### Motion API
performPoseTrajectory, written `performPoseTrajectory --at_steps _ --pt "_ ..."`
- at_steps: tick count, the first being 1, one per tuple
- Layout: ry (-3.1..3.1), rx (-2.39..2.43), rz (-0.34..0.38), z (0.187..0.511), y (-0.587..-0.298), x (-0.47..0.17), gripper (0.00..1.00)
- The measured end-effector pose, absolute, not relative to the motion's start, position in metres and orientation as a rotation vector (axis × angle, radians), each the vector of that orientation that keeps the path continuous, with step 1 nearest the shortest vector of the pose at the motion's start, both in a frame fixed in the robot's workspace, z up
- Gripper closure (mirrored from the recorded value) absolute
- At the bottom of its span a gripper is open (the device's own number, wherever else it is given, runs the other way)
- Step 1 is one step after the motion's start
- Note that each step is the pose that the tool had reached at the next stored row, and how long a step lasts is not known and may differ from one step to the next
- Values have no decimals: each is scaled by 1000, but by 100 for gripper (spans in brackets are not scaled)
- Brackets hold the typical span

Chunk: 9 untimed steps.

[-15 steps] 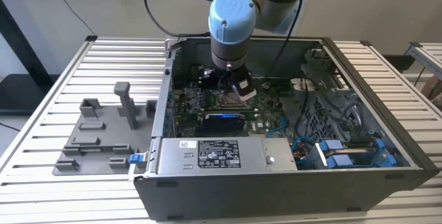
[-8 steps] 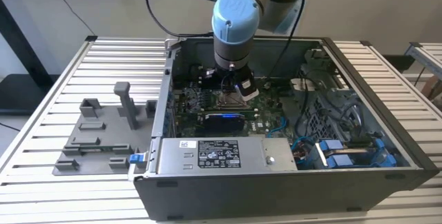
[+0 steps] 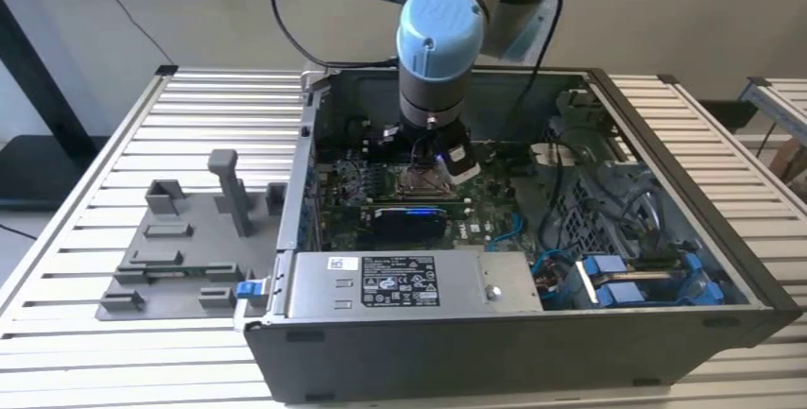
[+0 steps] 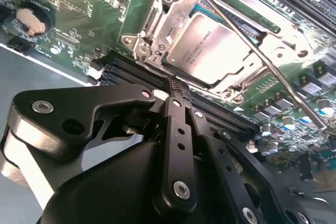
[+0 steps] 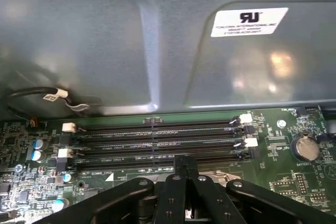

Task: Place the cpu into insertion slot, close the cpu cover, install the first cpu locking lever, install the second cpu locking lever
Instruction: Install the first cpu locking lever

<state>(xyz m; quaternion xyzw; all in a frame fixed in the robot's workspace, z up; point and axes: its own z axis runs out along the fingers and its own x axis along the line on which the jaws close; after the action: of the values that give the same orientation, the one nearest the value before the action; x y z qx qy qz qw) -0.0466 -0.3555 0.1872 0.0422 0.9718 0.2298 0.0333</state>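
Note:
Inside the open computer case, the arm reaches down to the insertion slot (image 3: 420,180) on the green board. In the second wrist view the cpu (image 4: 215,51) lies in the slot, its silver top showing through the window of the cpu cover (image 4: 157,24), which rests flat around it. A thin metal locking lever (image 4: 273,72) runs slantwise over one side of the cover; whether it is latched I cannot tell. My gripper (image 4: 177,88) is shut with nothing in it, its black tips just off the cover's edge beside the memory slots. It is also in the first wrist view (image 5: 185,162) and the exterior view (image 3: 429,152).
Long black memory slots (image 5: 157,135) run beside the socket, with the grey case wall (image 5: 105,51) behind them. A coin battery (image 5: 306,148) sits on the board. The power supply box (image 3: 385,281) and blue cables (image 3: 606,272) fill the case's front. A grey fixture tray (image 3: 177,248) lies on the slatted table.

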Motion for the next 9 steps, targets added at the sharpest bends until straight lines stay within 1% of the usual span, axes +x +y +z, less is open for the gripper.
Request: performPoseTrajectory --at_steps 9 --pt "2990 130 707 187 -355 -37 89"
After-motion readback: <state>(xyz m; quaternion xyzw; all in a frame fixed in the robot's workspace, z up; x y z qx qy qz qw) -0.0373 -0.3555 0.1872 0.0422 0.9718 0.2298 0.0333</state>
